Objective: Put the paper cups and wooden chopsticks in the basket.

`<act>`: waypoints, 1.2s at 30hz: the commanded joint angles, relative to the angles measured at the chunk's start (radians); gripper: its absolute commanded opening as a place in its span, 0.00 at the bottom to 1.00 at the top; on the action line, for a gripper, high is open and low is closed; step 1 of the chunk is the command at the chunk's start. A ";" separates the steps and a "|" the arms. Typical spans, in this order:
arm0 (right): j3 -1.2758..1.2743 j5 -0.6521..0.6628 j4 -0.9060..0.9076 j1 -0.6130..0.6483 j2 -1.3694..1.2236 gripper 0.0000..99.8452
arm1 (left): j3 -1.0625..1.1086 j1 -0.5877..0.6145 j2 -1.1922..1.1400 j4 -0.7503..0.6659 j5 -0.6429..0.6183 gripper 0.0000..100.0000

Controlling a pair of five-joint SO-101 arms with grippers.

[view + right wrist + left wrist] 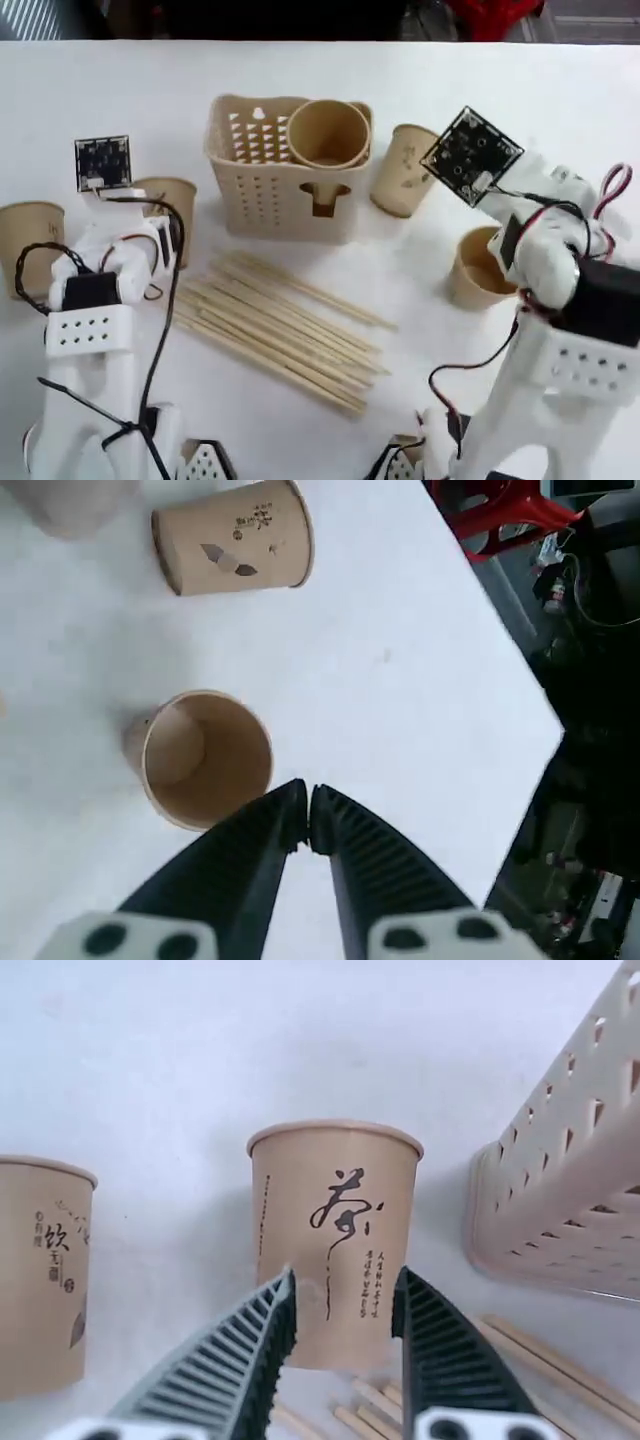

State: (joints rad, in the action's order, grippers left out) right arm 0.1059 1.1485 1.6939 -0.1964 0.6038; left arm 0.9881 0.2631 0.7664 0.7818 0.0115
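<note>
1 tan paper cup (pixel 328 132) in beige slotted plastic basket (pixel 262 195); 4 more cups (pixel 405 170) + wooden chopsticks (pixel 280 325) left. Your L claw (pixel 345 1280) open, nearest cup (pixel 335 1220) just ahead; R claw (pixel 308 802) closed, empty.

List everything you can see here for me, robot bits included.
table: one, white, under everything
basket: one, cream, middle of the table towards the far side
paper cups: five, tan, one in the basket, four on the table around it
chopsticks: a loose pile, pale wood, in front of the basket
left gripper: one, black, open, facing a cup
right gripper: one, black, shut, beside a cup
</note>
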 commanded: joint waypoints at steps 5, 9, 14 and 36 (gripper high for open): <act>-0.110 -0.097 0.007 -0.145 -0.153 0.21 | -0.005 0.005 0.021 -0.020 -0.008 0.17; -0.077 -0.166 0.010 -0.272 -0.311 0.26 | -0.005 0.002 0.019 -0.020 -0.008 0.17; -0.063 -0.203 0.010 -0.289 -0.532 0.26 | -0.003 0.002 0.019 -0.035 -0.008 0.17; -0.061 -0.354 -0.071 -0.165 -0.636 0.26 | -0.003 0.002 0.019 -0.038 0.025 0.17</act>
State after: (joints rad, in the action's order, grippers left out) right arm 0.0276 0.8309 1.6280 -0.4158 -0.0775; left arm 0.9881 0.2631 0.7664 0.7618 0.0115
